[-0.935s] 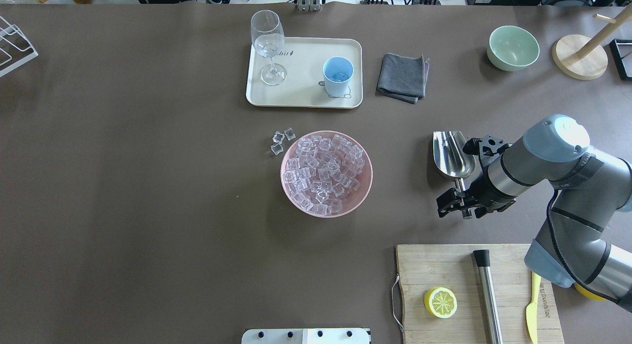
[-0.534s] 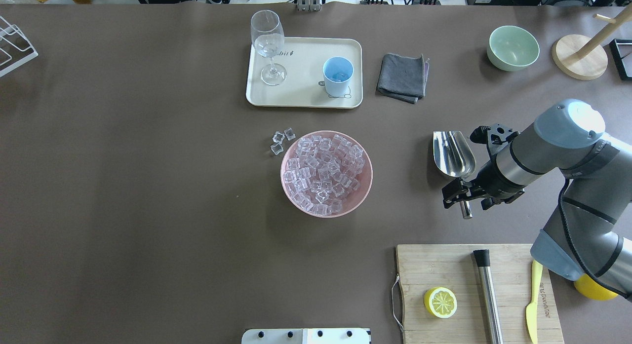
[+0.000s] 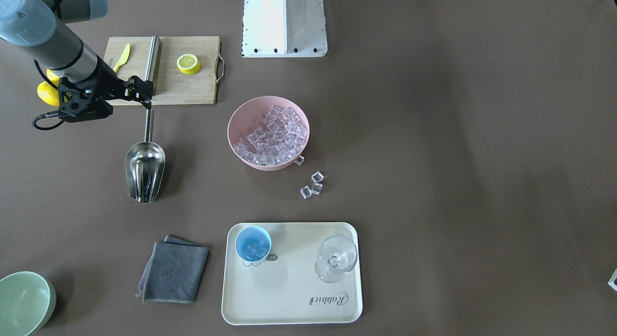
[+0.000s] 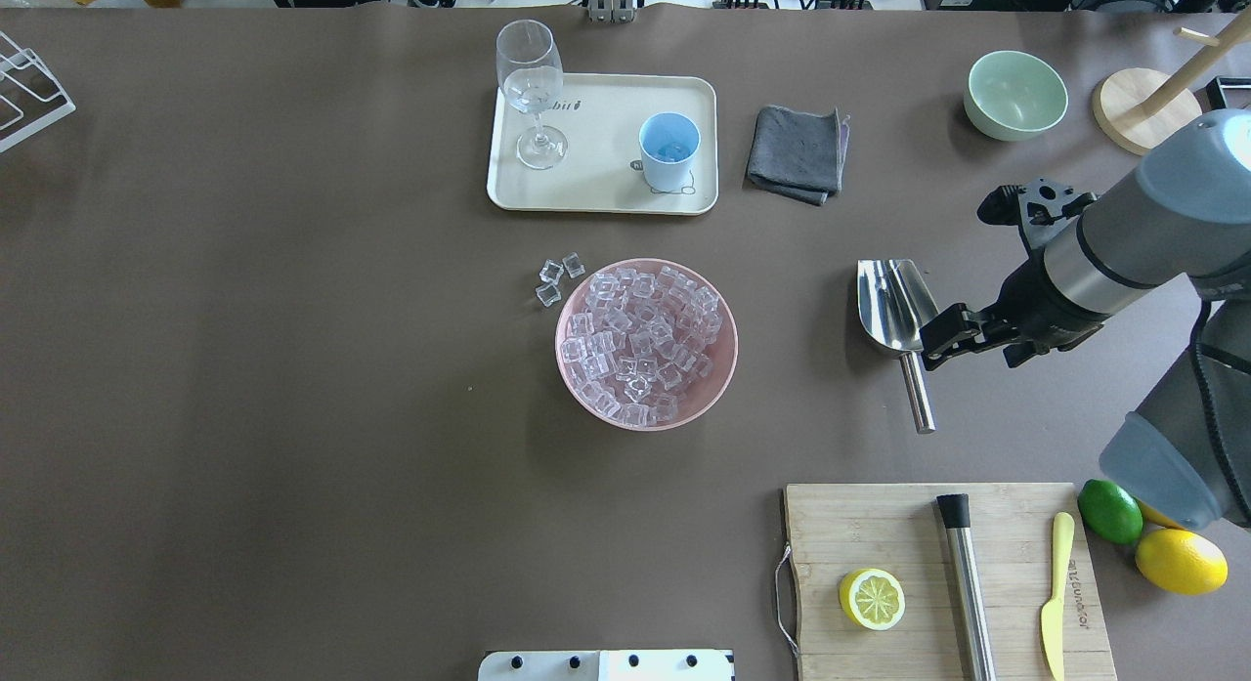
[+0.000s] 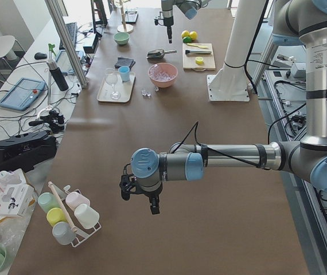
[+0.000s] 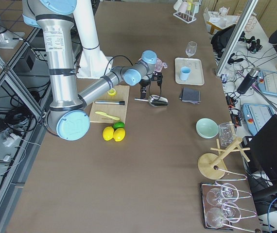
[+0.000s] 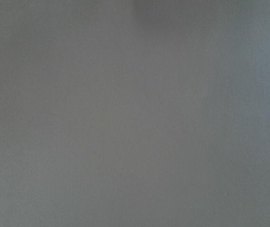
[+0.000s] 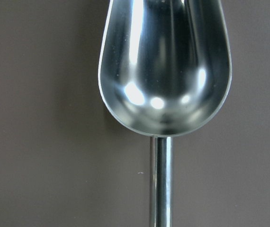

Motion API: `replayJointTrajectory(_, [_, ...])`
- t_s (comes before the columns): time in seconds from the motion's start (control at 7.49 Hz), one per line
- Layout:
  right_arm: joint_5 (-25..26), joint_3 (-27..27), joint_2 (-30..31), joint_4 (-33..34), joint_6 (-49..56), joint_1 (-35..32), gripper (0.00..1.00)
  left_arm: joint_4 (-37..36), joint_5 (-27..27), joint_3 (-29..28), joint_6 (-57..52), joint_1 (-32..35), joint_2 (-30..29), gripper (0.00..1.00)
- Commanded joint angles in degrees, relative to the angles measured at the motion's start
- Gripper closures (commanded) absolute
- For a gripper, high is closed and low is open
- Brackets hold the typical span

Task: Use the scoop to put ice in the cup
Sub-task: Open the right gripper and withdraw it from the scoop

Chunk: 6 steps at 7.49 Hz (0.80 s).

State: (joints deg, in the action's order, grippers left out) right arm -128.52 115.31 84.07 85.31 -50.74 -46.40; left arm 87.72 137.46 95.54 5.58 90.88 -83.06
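we see the scoop [image 4: 897, 305] lying flat on the brown table [image 4: 293, 368] at the right of the overhead view, trough toward the top of the frame, handle toward the bottom. it's empty in the right wrist view. the right gripper [image 4: 943, 337] hangs over the spot where handle meets trough, fingers spread, gripping nothing, clear of the scoop. the ice [image 4: 645, 341] is heaped in the pink bowl [image 4: 728, 354] at centre frame, with three loose cubes [image 4: 557, 278] on the table just off the bowl's upper left rim. the cup [image 4: 669, 151] stands upright on the cream tray [image 4: 596, 188] at top centre, beside a stemmed glass [image 4: 533, 85]; a few cubes seem to sit inside it. the left gripper [image 5: 140, 195] shows only in the left side view, over bare table, and we cannot tell how its fingers stand.
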Motion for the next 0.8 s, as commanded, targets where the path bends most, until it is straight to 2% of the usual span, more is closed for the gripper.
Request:
replayJointTrajectory(0.0, [-0.41, 1.50, 1.26, 3.63, 10.36, -6.93, 0.01, 0.00, 0.00, 0.00, -0.04, 0.00, 0.00, 0.02])
replayJointTrajectory(0.27, [-0.50, 1.41, 4.95, 9.49, 24.12, -15.95, 0.01, 0.00, 0.00, 0.00, -0.04, 0.00, 0.00, 0.02])
replayJointTrajectory(0.4, [-0.41, 0.71, 5.66, 14.65, 33.16, -21.66, 0.01, 0.00, 0.00, -0.09, -0.04, 0.00, 0.00, 0.02])
replayJointTrajectory(0.67, [-1.02, -5.59, 6.28, 17.08, 48.74, -33.00, 0.01, 0.00, 0.00, -0.35, -0.04, -0.09, 0.00, 0.02])
